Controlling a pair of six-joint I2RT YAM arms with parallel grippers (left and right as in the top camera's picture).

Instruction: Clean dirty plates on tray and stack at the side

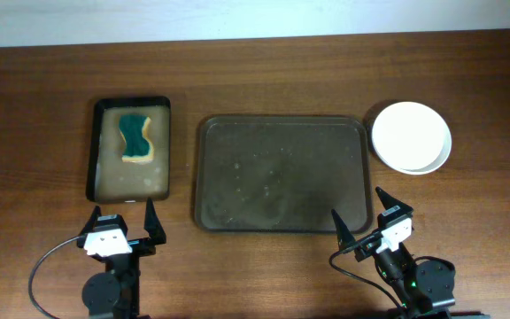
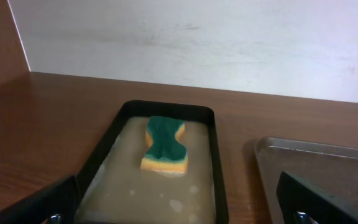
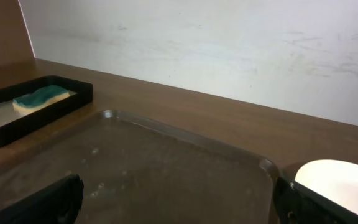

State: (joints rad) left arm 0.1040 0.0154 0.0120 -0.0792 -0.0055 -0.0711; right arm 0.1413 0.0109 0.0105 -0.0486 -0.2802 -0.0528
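White plates point(image 1: 412, 136), dark brown tray point(image 1: 282, 174), green-and-yellow sponge point(image 1: 135, 136) in black tray point(image 1: 95, 151).

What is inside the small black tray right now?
A green-topped yellow sponge sits in cloudy liquid inside the black tray. The tray floor beneath the sponge is hidden.

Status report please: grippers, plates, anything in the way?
Both open, empty: left gripper, right gripper. Plates off the tray, stacked right of it. Nothing in the way.
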